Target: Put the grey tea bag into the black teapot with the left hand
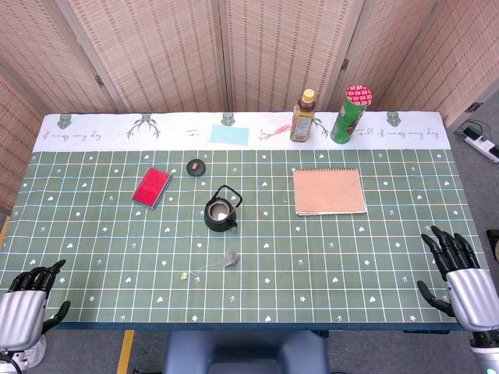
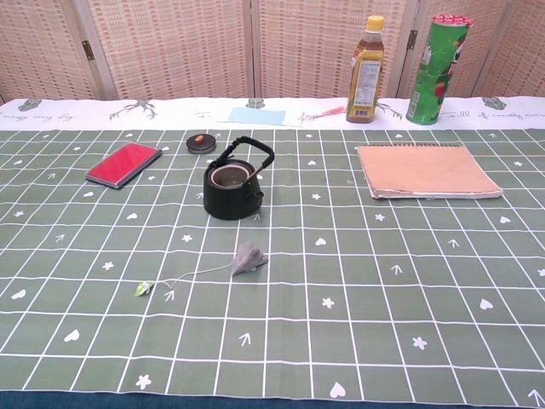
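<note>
The grey tea bag (image 1: 231, 259) (image 2: 248, 258) lies on the green tablecloth, its string running left to a small green tag (image 1: 185, 276) (image 2: 142, 290). Behind it stands the black teapot (image 1: 221, 211) (image 2: 232, 183), lid off, handle upright. Its black lid (image 1: 196, 167) (image 2: 201, 143) rests farther back. My left hand (image 1: 30, 300) hovers at the table's front left corner, fingers apart, holding nothing. My right hand (image 1: 460, 273) is at the front right corner, also open and empty. Neither hand appears in the chest view.
A red booklet (image 1: 152, 188) (image 2: 123, 164) lies left of the teapot. A tan notebook (image 1: 328, 191) (image 2: 426, 170) sits on the right. At the back stand a sauce bottle (image 1: 303, 117) (image 2: 366, 70) and a green can (image 1: 352, 114) (image 2: 437, 68), with a blue card (image 1: 229, 134).
</note>
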